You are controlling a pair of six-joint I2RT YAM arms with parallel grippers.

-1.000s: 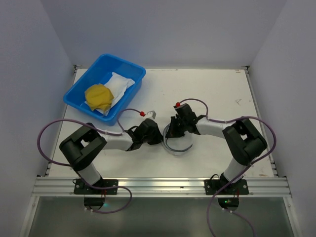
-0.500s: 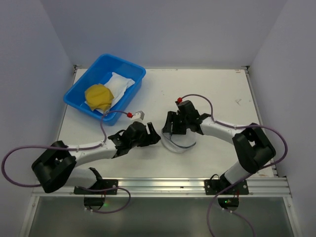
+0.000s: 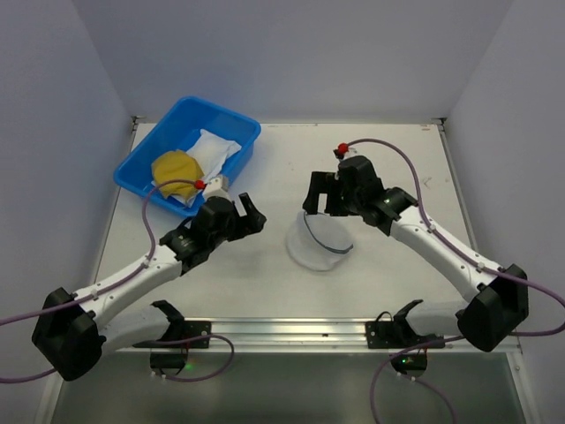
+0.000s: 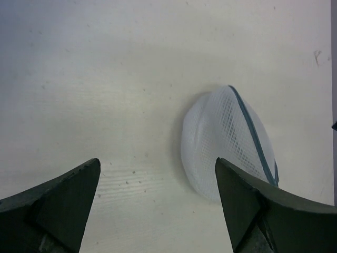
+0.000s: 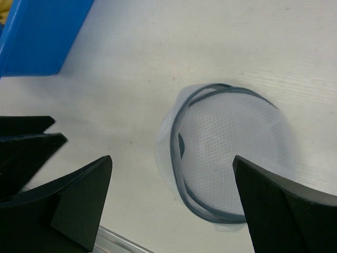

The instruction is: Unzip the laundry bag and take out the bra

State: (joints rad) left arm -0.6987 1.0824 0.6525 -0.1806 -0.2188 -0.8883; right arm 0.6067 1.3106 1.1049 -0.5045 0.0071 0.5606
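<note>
The left arm (image 3: 132,278) is showing slim white links between chunky black joints, and the right arm (image 3: 437,247) is wearing the very same colours. A purple cable (image 3: 380,140) is curling off the right arm, and each arm's cable is meeting a small red cap (image 3: 199,185). The left claw (image 3: 250,215) and the right claw (image 3: 311,196) are coming through all black. Up close, the left fingers (image 4: 58,203) are reading as dark matte wedges with bevelled edges, and the right fingers (image 5: 274,211) are showing a fine grainy texture. Black brackets (image 3: 172,314) are sitting at both bases.
</note>
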